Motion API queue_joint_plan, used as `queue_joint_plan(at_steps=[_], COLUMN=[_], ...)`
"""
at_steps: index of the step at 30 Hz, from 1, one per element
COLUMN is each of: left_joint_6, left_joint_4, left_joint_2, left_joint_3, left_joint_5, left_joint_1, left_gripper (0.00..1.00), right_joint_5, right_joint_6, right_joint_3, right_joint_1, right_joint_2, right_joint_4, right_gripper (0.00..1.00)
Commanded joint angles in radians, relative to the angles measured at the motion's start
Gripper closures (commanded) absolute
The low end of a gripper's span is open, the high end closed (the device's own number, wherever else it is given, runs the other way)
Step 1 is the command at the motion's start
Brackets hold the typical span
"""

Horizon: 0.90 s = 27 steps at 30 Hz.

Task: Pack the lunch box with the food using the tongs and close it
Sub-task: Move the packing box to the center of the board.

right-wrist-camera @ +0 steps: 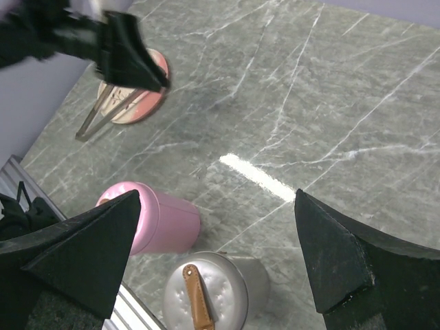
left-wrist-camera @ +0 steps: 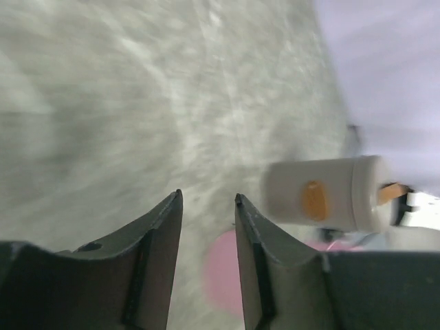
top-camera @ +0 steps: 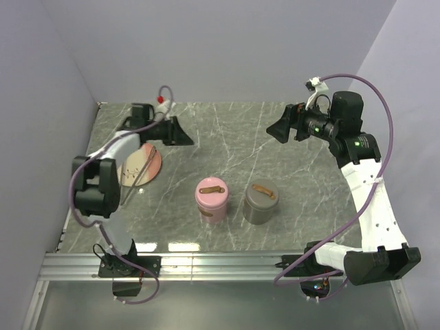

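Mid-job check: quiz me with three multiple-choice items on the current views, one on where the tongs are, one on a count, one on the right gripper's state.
1. Where do the tongs lie?
A) across the plate
B) on the floor
C) on a shelf

2. How many strap-topped containers are in view?
A) one
B) two
C) four

3. The right gripper is:
A) shut on the tongs
B) open and empty
C) shut on a strap

Answers:
1 A: the tongs rest on the plate, one end sticking out past its edge.
2 B: a pink container and a grey container stand side by side.
3 B: its fingers stand wide apart with nothing between them.
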<state>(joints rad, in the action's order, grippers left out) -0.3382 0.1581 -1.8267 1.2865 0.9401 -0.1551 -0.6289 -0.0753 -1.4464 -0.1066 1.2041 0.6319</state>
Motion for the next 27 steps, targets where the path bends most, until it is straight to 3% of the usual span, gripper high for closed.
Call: queue_joint_plan(at_steps=[1,2,8,10,14,20,25,27], left_joint_6=[0.420,0.583,1.154,1.212,1.272,0.963,0.823,0.753], left_joint_4=[0.376,0.429,0.659,0.637,0.577,0.131,-0.087,-0.198], left_joint_2=[0.125,0.170,0.419,0.507,0.593,0.760,0.823,0.817], left_joint_3=[0.021,0.014,-0.206,-0.311,-0.438,-0.660,-0.791,-0.820], left_joint_5=[0.022,0.022,-0.035,-0.055,-0.029,-0.004,-0.162,-0.233], left_joint_1=[0.075,0.078,0.094,0.094,0.082,0.013,-0.223,-0.254], left_gripper=[0.55,0.54,0.47,0.39,0.37,0.36,0.37,0.38], right_joint_5=[0.011,0.011,0.015,0.014,0.012,0.014,0.020,0.018], right_joint_6=[0.012,0.015,0.020,0.017,0.016,0.017,0.022,0.022], right_joint_3=[0.021,0.021,0.014,0.015,0.014,0.017,0.009,0.011], right_joint_1=[0.008,0.008,0.008,0.008,0.008,0.010,0.010,0.012], right_joint_2=[-0.035,-0.037,-0.037,-0.035,-0.031,-0.032,-0.031,-0.029], right_joint_4=[-0.024,-0.026,-0.015,-0.018,-0.018,-0.018,-0.011,-0.009], right_gripper=[0.00,0.00,0.00,0.00,0.00,0.00,0.00,0.00])
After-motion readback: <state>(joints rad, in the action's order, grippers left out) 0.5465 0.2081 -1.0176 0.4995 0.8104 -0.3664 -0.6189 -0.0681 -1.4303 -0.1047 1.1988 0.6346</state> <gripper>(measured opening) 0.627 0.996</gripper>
